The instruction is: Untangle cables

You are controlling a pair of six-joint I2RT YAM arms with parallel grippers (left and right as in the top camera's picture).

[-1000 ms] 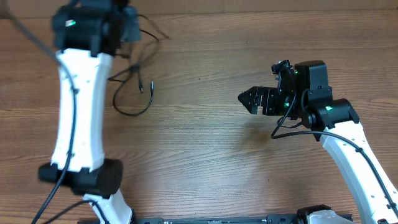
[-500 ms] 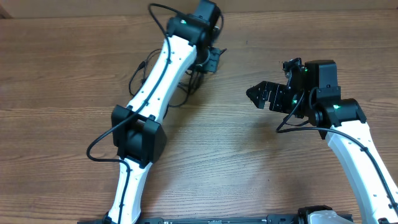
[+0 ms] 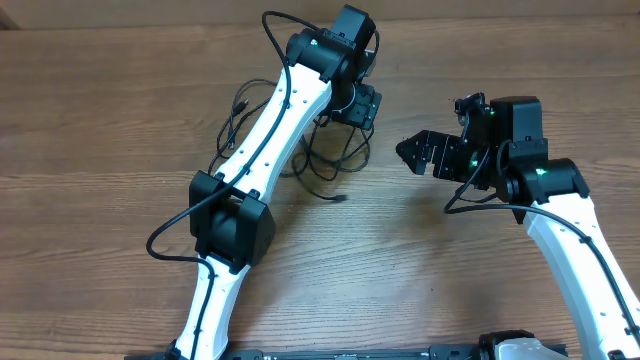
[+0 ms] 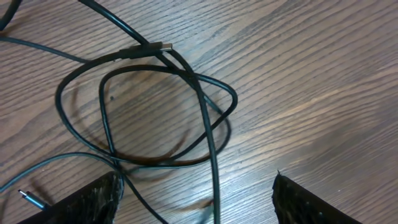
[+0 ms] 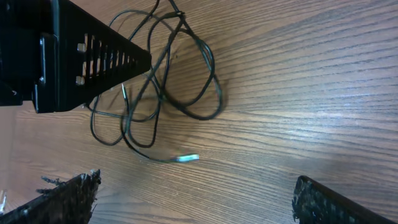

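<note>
left gripper point(image 4: 196, 202) hovers above the cables point(image 4: 208, 137), fingers spread, gripping nothing, leaving the loops loose on the table point(image 3: 90, 130). right gripper point(image 3: 413, 155) waits clear of the tangle, wide open, empty.

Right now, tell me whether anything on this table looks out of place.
The cables lie in a tangled heap below the left gripper, loops crossing over each other, with one plug sticking out loose. Nothing looks broken or spilled.

Overhead, the left arm point(image 3: 283, 112) hides part of the cables point(image 3: 330, 165). In the right wrist view one plug point(image 5: 186, 158) is blurred. Cable runs leave the left wrist view's top edge.
</note>
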